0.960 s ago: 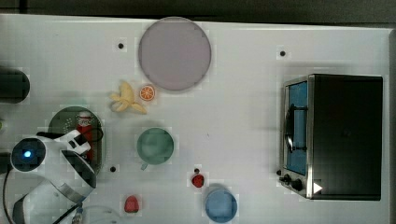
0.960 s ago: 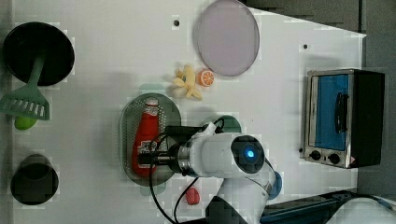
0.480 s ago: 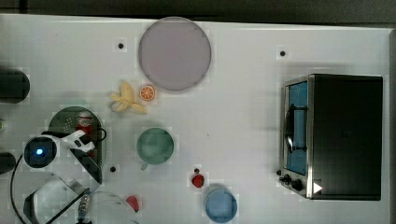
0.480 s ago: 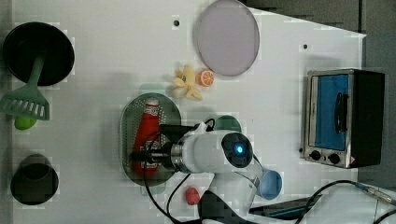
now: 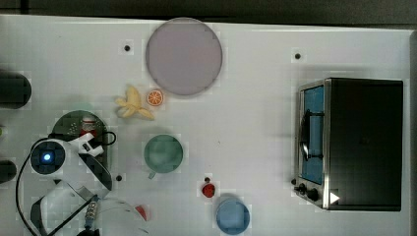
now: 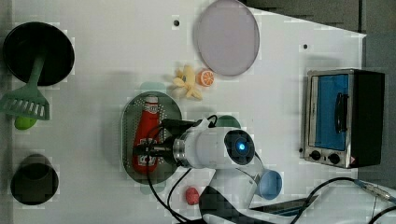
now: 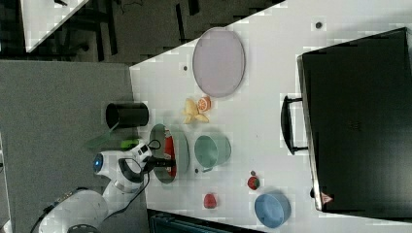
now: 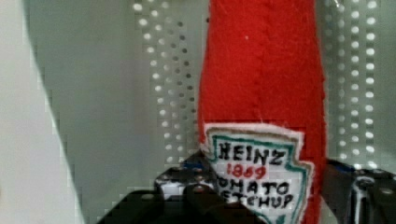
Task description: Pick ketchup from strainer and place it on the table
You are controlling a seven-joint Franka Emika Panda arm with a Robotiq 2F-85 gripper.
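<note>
- My gripper (image 6: 148, 150) reaches down into the strainer (image 6: 128, 122), with the ketchup (image 6: 145, 135) lying flat on the perforated bottom and its labelled lower body between my jaws.
- In the wrist view, one of my fingers (image 8: 182, 182) sits just beside the ketchup (image 8: 261, 93) on one side of the label and the other finger on the far side; I cannot tell whether they pinch the bottle or only flank it.
- The bottle's white cap points away from my jaws, toward the banana peel (image 6: 187, 83) and orange slice (image 6: 205, 77).
- The table (image 6: 116, 56) lies bare beyond the strainer's rim; the green mug (image 5: 163, 153) stands behind my wrist.
</note>
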